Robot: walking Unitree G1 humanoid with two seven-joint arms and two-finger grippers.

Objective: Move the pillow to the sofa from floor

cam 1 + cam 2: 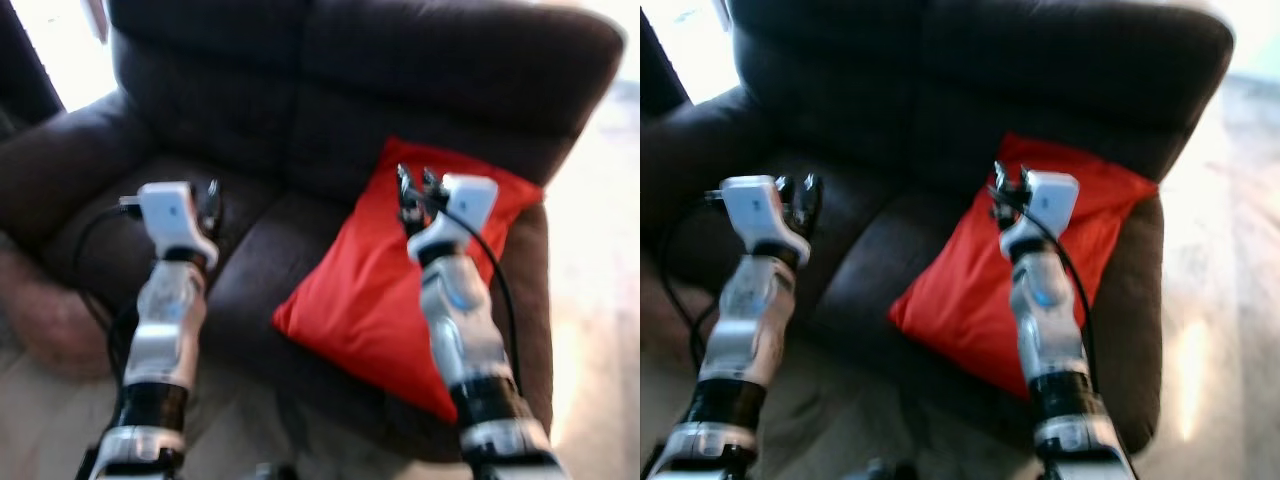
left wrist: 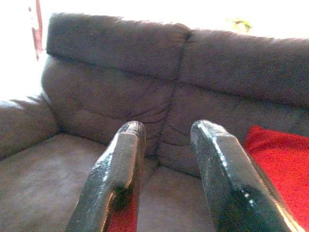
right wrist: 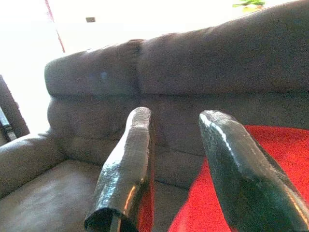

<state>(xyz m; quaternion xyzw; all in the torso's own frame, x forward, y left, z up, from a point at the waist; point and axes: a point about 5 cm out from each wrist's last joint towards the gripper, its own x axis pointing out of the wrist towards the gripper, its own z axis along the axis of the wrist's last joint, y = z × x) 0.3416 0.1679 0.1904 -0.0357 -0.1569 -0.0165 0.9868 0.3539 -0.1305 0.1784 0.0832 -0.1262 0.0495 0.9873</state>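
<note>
A red pillow point(image 1: 370, 290) lies on the right seat of the dark brown sofa point(image 1: 300, 100), leaning against the backrest. My right gripper point(image 1: 418, 185) hovers over the pillow's upper part, open with nothing between its fingers point(image 3: 130, 169). Over the left seat cushion my left gripper point(image 1: 210, 200) is held up, also open and empty. The left wrist view looks along its fingers point(image 2: 118, 174) at the sofa's backrest point(image 2: 169, 72), with the red pillow point(image 2: 280, 154) at the side.
The sofa's left armrest point(image 1: 60, 170) rises at the left, and a brownish blurred object point(image 1: 40, 320) sits below it. Pale floor point(image 1: 600, 300) lies to the right of the sofa. Bright light comes from behind the backrest.
</note>
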